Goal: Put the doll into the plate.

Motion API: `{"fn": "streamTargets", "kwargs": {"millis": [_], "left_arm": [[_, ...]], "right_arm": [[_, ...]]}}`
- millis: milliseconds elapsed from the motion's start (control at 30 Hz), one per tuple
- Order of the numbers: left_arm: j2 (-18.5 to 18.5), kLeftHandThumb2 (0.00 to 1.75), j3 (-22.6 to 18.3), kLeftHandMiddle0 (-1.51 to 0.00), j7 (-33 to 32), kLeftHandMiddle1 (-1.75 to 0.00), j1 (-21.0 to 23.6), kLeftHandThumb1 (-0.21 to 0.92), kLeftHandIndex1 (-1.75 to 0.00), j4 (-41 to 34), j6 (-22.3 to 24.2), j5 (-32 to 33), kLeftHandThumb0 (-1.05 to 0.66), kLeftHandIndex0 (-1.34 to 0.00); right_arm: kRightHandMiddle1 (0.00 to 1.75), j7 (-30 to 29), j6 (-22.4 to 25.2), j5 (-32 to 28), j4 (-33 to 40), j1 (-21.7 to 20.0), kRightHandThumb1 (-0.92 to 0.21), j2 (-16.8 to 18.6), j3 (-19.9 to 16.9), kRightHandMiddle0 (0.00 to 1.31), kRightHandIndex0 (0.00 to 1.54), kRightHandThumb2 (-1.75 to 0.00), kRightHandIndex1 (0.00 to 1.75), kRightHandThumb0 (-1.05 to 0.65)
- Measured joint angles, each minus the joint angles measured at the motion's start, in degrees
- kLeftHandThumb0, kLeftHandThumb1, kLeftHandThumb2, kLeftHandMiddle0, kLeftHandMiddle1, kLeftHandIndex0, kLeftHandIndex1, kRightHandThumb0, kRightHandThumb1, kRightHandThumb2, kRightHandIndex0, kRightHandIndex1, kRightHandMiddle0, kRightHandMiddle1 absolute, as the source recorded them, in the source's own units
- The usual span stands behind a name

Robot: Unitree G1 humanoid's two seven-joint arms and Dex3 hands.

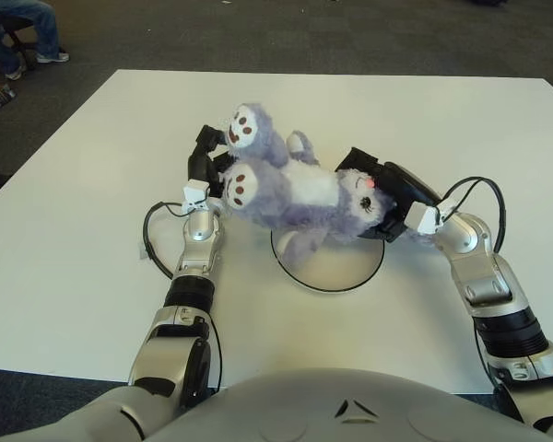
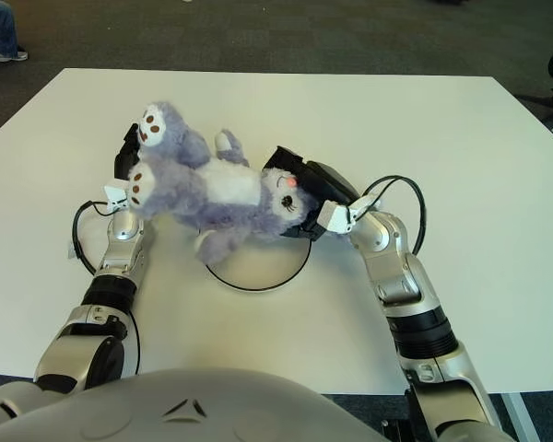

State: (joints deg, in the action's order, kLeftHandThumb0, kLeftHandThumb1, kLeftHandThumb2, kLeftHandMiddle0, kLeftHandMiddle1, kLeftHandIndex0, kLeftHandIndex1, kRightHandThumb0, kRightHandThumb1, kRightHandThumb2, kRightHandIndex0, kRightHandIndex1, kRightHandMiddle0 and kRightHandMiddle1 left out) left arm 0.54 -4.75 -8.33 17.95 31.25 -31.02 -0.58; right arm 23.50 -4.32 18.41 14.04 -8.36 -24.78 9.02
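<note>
White table point(image 1: 92, 212), dark carpet; right hand holds doll point(image 1: 290, 189) over plate point(image 1: 336, 272).

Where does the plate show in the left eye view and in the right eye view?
Left eye view: the plate lies just right of centre, its far part hidden under the doll.
Right eye view: the plate lies left of centre, again half hidden by the doll.
Shared landmark: the doll's pink nose, next to the right hand; the left hand is at the doll's feet.
</note>
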Motion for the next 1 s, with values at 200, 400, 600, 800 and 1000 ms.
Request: {"fn": "streamTargets", "kwargs": {"millis": [200,400,600,800,1000], "left_arm": [[0.0,1.08,0.0,-1.16,0.3,-1.75,0.0,0.51,-1.75,0.0,0.0,0.0,-0.42,-0.46],[0.0,1.07,0.0,-1.17,0.6,-1.75,-0.1,0.51,-1.75,0.0,0.0,0.2,-0.42,-0.46],[0.0,1.07,0.0,-1.17,0.7,-1.75,-0.1,0.51,-1.75,-0.2,0.0,0.2,-0.42,-0.46],[0.0,1.08,0.0,-1.17,0.5,-1.75,-0.2,0.51,-1.75,-0.4,0.0,0.1,-0.42,-0.46],[0.1,1.10,0.0,-1.18,0.4,-1.75,-0.2,0.49,-1.75,-0.4,0.0,0.0,-0.43,-0.47]], "right_arm": [[0.84,0.6,-1.0,-2.2,-0.3,0.0,-0.27,-0.4,-0.6,0.00,0.02,-0.93,1.67,-0.35],[0.77,1.6,-1.1,-4.0,-0.3,0.0,-0.24,-0.8,-1.0,0.00,0.00,-0.92,1.67,-0.45],[0.57,3.0,-1.3,-6.0,-0.4,0.0,-0.38,-1.7,-1.9,0.00,0.00,-0.75,1.68,-0.68],[0.42,4.3,-2.7,-7.6,-1.1,-0.2,-0.45,-2.5,-2.7,0.00,0.06,-0.67,1.74,-0.77],[0.32,5.7,-4.6,-8.2,-2.5,-0.8,-0.48,-3.6,-2.8,0.00,0.18,-0.62,1.75,-0.81]]}}
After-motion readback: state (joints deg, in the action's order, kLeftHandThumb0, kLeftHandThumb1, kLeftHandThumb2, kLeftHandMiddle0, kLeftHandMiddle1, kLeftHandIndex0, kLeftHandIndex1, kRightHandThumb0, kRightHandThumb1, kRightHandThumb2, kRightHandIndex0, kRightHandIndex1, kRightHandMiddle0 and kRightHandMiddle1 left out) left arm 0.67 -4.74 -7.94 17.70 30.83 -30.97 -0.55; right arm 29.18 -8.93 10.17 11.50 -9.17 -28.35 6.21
